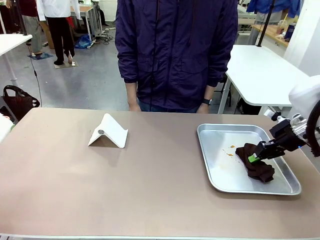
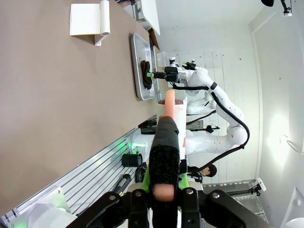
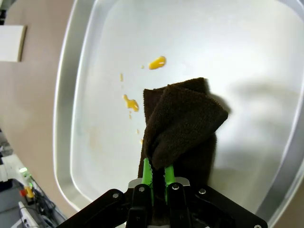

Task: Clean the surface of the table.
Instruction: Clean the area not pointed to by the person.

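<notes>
At the worktop's (image 1: 150, 190) three o'clock side, the right pincer (image 1: 254, 159) grips a dark brown cloth (image 1: 263, 173) inside the metal tray (image 1: 250, 192), with orange smears (image 1: 230, 153) at the cloth's ten o'clock. Wiping the worktop seems not yet begun. The left pincer (image 2: 165, 156) is closed on a pink rod. No writing is legible.

Bright, even overhead light falls across my bench (image 1: 150, 195), leaving only a faint shadow beside the white folded stand (image 1: 107, 132). In my right wrist view the metal tray (image 3: 266, 57) glares almost white, and the dark cloth (image 3: 183, 123) casts a smeared shadow. Close up, my left tool (image 2: 167, 135) and its pink rod (image 2: 169, 100) look soft. The wall (image 2: 280, 137) behind is washed out and bends near the frame edge.
</notes>
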`<act>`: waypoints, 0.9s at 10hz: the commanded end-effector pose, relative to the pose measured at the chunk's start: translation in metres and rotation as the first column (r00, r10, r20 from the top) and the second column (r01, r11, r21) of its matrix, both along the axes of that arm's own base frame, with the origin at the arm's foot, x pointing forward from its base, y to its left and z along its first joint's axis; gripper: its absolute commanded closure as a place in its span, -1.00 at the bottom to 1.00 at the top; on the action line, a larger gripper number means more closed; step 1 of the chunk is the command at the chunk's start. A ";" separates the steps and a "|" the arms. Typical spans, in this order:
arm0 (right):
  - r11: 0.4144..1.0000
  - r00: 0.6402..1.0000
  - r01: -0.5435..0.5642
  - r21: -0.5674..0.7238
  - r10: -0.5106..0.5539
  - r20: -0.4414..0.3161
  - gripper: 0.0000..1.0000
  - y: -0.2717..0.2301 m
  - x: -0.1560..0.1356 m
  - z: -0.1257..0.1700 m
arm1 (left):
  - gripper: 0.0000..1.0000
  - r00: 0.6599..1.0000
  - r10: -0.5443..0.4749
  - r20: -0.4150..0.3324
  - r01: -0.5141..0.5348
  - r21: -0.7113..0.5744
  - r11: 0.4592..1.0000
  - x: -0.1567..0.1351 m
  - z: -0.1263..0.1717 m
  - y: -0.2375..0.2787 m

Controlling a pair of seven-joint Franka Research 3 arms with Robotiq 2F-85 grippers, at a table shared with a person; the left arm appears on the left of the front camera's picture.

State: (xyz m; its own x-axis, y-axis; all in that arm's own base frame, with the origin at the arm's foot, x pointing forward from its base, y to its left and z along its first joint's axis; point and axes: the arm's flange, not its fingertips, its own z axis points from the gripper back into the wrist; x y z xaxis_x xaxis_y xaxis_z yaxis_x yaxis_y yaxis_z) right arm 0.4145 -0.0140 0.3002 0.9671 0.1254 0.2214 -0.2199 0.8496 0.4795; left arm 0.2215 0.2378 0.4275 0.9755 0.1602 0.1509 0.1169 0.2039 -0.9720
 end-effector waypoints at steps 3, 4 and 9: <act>0.992 0.994 -0.110 0.065 0.108 0.030 0.78 0.035 0.010 -0.003 | 0.55 1.000 0.009 -0.005 -0.009 -0.006 1.000 -0.002 0.002 -0.003; 0.987 0.990 -0.142 0.071 0.140 0.029 0.78 0.044 0.011 -0.003 | 0.55 1.000 0.009 -0.005 -0.009 -0.006 1.000 -0.002 0.002 -0.003; 0.930 0.933 -0.360 0.067 0.361 0.002 0.78 0.103 0.003 -0.008 | 0.55 1.000 0.009 -0.005 -0.009 -0.006 1.000 -0.002 0.002 -0.003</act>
State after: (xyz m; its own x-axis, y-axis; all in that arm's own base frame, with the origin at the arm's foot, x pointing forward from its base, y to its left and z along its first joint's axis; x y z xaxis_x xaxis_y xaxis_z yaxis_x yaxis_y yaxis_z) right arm 0.4110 0.0858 0.2928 0.8867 0.4106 0.2123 -0.4570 0.7098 0.5361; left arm 0.2212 0.2380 0.4274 0.9753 0.1613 0.1508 0.1166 0.2038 -0.9720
